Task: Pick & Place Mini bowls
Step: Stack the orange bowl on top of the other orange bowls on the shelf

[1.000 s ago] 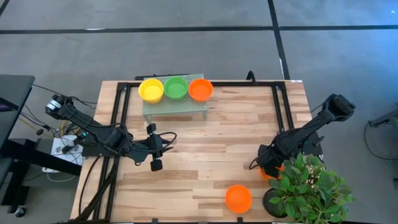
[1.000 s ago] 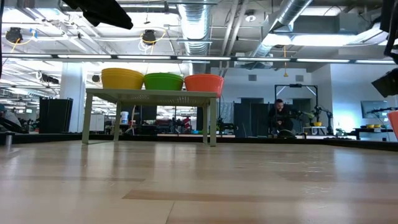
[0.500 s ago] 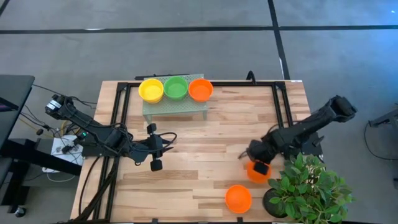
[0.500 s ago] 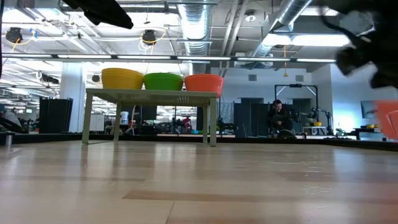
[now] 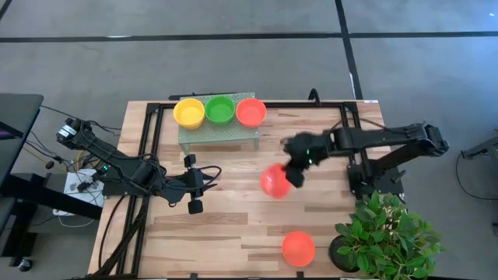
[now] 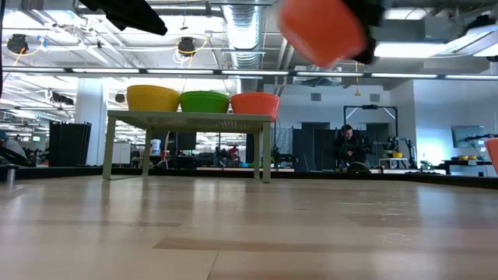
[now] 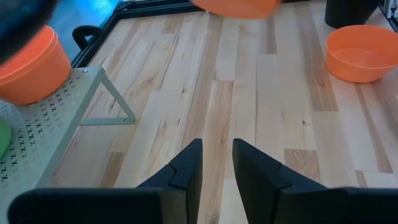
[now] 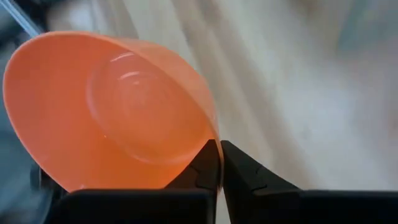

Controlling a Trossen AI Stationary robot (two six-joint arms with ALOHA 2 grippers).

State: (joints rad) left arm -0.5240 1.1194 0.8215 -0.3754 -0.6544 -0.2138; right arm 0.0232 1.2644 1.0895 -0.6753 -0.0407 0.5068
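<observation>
A small green rack [image 5: 218, 134] holds yellow [image 5: 189, 113], green [image 5: 220, 110] and orange-red [image 5: 250, 112] mini bowls. The right gripper [image 5: 294, 174] carries a red bowl [image 5: 274, 181] just beyond the rack's right end. The left gripper [image 5: 194, 205] waits below the rack.

A robotics lab: exposed ceiling ducts [image 6: 245, 27], more robot rigs [image 6: 397, 148] behind the wooden table [image 6: 249, 233].

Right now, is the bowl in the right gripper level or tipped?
Tipped. The orange bowl hangs sideways from the right gripper, pinched at its rim, its empty inside facing the wrist camera.
</observation>
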